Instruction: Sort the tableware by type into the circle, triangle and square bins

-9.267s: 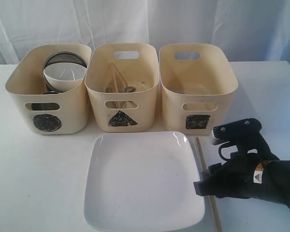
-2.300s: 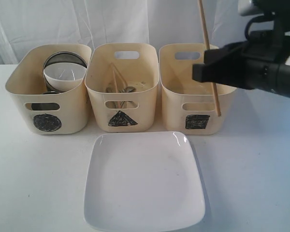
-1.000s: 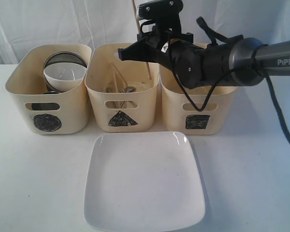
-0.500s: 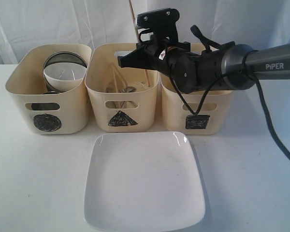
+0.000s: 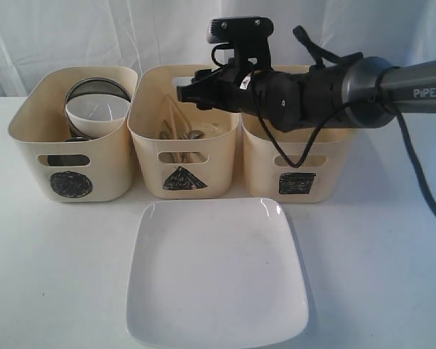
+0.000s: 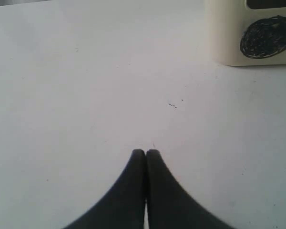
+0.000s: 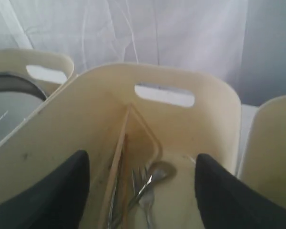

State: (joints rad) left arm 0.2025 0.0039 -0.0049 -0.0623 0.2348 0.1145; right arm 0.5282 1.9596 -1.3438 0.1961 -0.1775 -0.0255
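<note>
Wooden chopsticks (image 5: 174, 118) lean in the middle cream plastic bin marked with a black triangle (image 5: 147, 149), beside steel cutlery (image 5: 193, 135). The right gripper (image 5: 192, 94) hovers over that bin. Its black arm (image 5: 312, 94) hides part of the square-marked cream bin (image 5: 261, 156), and a large square white plate (image 5: 218, 276) lies in front. In the left wrist view, the left gripper (image 6: 145, 153) is clenched above the white table (image 6: 62, 86), near the circle-marked cream bin (image 6: 219, 33). The right wrist view shows the right gripper's jaws spread and empty, directly above the chopsticks and cutlery.
</note>
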